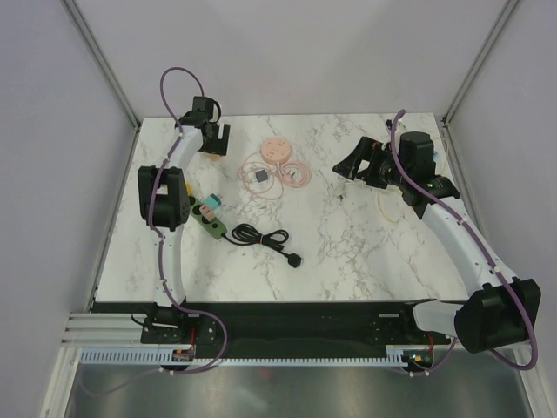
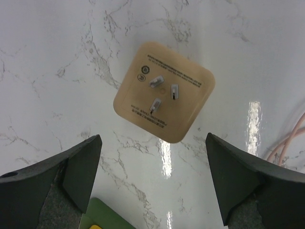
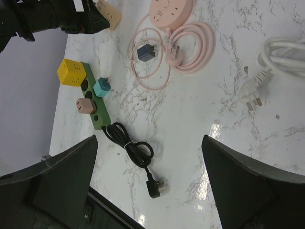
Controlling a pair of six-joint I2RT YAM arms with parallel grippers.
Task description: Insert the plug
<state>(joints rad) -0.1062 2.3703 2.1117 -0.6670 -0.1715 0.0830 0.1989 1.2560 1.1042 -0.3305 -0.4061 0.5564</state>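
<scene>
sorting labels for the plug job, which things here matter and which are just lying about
Likely in the job: tan plug, under the open left gripper; green power strip.
Lying about: pink power strip; dark blue charger; white cable.

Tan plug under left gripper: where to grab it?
Grip the tan plug by two opposite flat sides of its square body, from above with the left gripper. Pins point up, so clamp below them; it sits skewed to the open jaws, so likely turn the wrist first.
</scene>
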